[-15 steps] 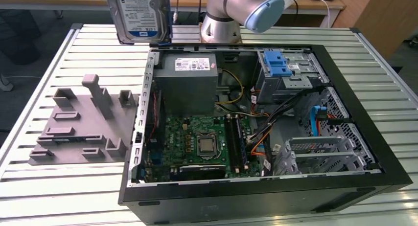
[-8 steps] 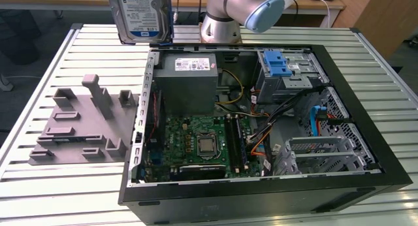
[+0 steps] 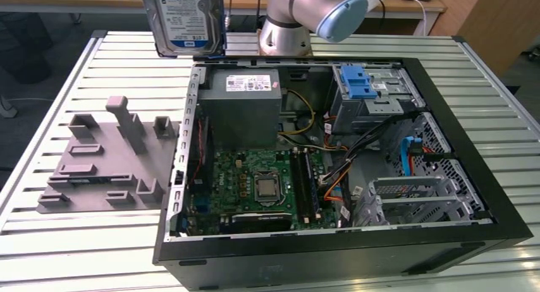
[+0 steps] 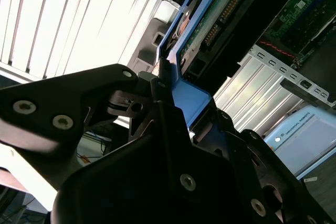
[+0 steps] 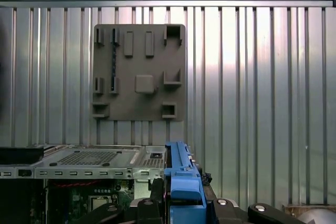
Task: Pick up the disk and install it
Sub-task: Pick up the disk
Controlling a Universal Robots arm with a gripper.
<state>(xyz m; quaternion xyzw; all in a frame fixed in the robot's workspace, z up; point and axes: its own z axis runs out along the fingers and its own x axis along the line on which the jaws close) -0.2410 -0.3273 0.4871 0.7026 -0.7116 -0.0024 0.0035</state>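
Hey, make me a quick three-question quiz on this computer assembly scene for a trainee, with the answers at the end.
1. True or false: the disk already sits inside the computer case.
2. What holds the disk? A) a person's hand B) the gripper C) nothing, it lies flat
3. Fill in: the grey fixture plate lies on the slatted table, on the exterior view's ____ of the case.

Key: 1 false, it is held up outside the case; 2 B; 3 left.
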